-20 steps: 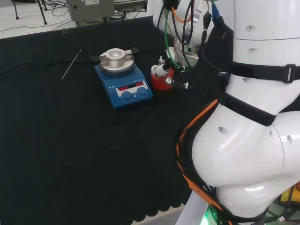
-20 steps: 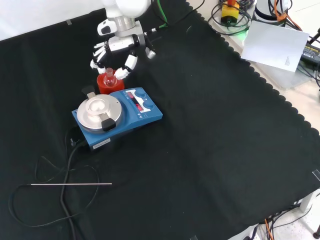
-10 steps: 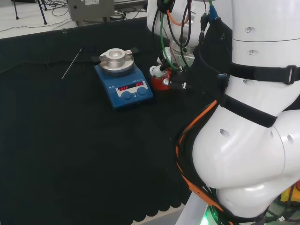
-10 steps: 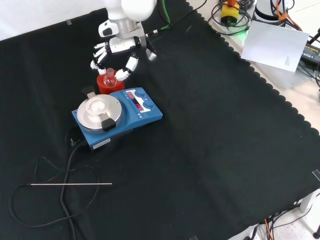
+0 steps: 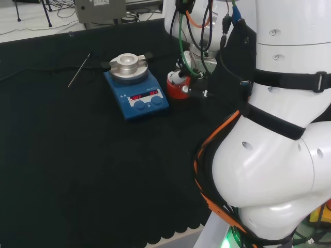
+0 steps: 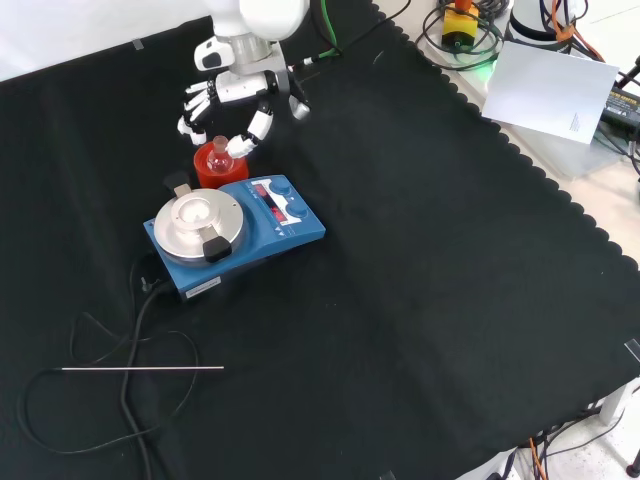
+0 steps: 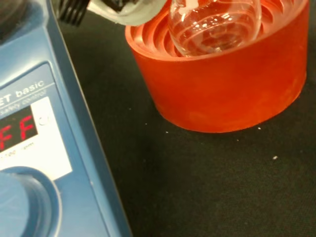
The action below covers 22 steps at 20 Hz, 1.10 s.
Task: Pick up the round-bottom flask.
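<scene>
- Sitting in its red ribbed stand (image 6: 214,170), the clear round-bottom flask (image 7: 215,22) stood just beside the blue hotplate (image 6: 240,232), on the hotplate's far side in the front view.
- In the wrist view the flask's bulb rested in the stand's ribbed hollow, and the stand sat flat on the black cloth (image 6: 420,300) — a narrow strip of cloth separated it from the hotplate's blue edge.
- The hand (image 6: 228,95) hung right over the stand, its fingers (image 6: 196,103) curved downward on either side of the flask's neck.
- Whether any fingertip touched the glass could not be told; the fingers were spread apart rather than closed, and the flask sat in its stand.
- The hotplate carried a round silver top plate (image 6: 197,222), with a red lit display on its front panel.
- A thin metal rod (image 6: 142,368) lay on the cloth well apart from the hotplate, nearer the front-view camera, among loops of black cable (image 6: 130,330) — the cable ran up to the hotplate's side.
</scene>
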Available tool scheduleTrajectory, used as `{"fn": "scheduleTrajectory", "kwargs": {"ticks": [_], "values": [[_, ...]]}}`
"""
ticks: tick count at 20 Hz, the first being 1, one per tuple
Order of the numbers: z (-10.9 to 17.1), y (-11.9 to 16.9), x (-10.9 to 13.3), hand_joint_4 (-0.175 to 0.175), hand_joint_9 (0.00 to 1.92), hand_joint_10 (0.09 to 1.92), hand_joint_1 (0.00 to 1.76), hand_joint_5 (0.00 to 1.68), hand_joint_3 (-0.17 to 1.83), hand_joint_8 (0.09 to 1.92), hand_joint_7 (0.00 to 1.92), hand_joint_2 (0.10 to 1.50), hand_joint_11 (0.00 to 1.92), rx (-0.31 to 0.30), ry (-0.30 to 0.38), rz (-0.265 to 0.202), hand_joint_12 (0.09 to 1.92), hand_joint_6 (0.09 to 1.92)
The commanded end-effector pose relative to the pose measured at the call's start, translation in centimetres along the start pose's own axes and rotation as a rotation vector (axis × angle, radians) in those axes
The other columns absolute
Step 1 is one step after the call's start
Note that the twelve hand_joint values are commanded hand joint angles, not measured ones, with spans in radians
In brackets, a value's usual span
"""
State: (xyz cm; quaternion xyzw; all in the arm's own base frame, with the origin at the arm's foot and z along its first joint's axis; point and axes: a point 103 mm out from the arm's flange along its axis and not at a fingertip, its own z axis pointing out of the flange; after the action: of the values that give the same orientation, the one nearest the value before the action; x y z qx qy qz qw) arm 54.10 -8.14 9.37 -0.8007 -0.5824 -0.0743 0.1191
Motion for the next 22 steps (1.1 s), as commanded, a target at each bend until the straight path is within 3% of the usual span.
{"fn": "scheduleTrajectory", "kwargs": {"ticks": [1,11,22], "values": [[0.26,0.12,-0.4,-0.08,0.4,0.71,0.93,0.5,0.62,0.68,0.26,0.74,0.0,0.006,-0.006,0.006,1.31,0.79],[0.78,0.45,-0.96,-0.079,0.4,0.71,0.94,0.51,0.63,0.68,0.26,0.72,0.0,0.002,-0.013,0.017,1.3,0.8],[0.94,0.97,-1.12,-0.069,0.41,0.72,0.97,0.61,0.66,0.69,0.27,0.72,0.0,-0.017,-0.031,0.021,1.32,0.85]]}}
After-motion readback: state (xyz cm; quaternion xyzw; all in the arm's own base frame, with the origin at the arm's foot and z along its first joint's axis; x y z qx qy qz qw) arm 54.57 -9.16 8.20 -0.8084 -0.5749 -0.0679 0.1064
